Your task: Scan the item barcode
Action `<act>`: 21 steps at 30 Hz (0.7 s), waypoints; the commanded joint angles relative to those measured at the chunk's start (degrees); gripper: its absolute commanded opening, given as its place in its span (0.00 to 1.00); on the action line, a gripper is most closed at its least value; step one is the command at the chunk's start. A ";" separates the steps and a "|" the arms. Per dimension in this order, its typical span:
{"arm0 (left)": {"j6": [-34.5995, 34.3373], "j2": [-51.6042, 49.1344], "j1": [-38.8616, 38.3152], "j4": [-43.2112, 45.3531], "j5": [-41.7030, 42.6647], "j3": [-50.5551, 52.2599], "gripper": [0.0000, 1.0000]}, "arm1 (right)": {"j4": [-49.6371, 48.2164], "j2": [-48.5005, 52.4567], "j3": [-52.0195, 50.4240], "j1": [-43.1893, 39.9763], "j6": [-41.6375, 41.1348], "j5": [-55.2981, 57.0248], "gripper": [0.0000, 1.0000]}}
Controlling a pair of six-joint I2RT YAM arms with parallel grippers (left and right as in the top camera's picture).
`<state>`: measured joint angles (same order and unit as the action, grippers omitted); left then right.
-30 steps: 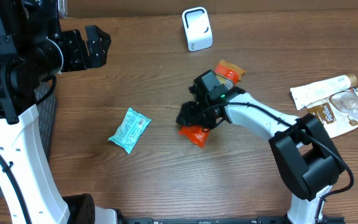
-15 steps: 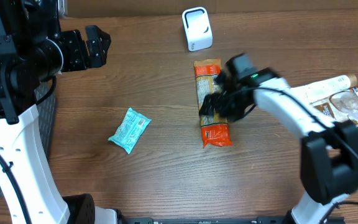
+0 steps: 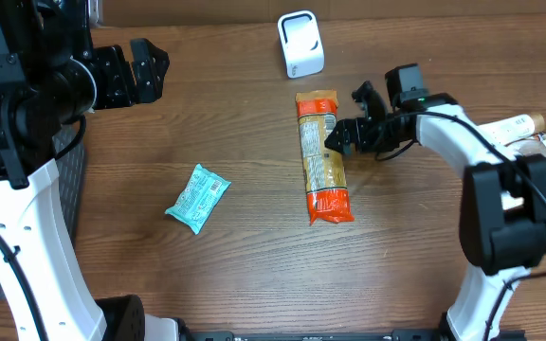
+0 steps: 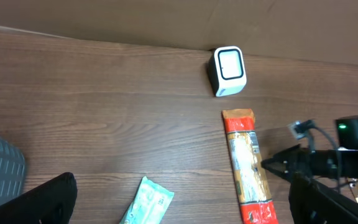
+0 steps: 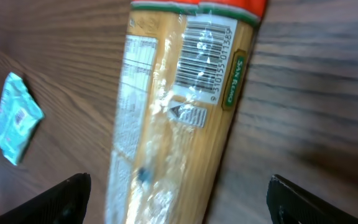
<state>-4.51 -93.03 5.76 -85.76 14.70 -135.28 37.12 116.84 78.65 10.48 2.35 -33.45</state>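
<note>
The right gripper (image 3: 346,117) stands wide and empty at 3 o'clock of the packet (image 3: 322,156), which lies flat, pointing at the scanner (image 3: 300,44) at 12 o'clock. Its barcode (image 5: 202,46) faces up (away from the scanner window, I judge), so it may go unread; a fresh pinch could skid the slick film.

My left arm (image 3: 22,99) sits folded at far left, its left gripper (image 3: 155,71) pointing right, jaws spread wide. My right arm (image 3: 455,131) extends forward, wrist bent inward, its right gripper (image 3: 347,118) pointing left, jaws wide apart.
</note>
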 commanded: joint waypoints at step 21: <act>0.20 -0.63 0.59 0.07 -0.28 -0.85 1.00 | -5.18 13.18 0.33 7.19 -6.80 -3.74 0.34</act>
<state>-4.51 -93.03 5.76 -85.76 14.70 -135.28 30.55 125.40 81.28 15.99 -0.60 -40.73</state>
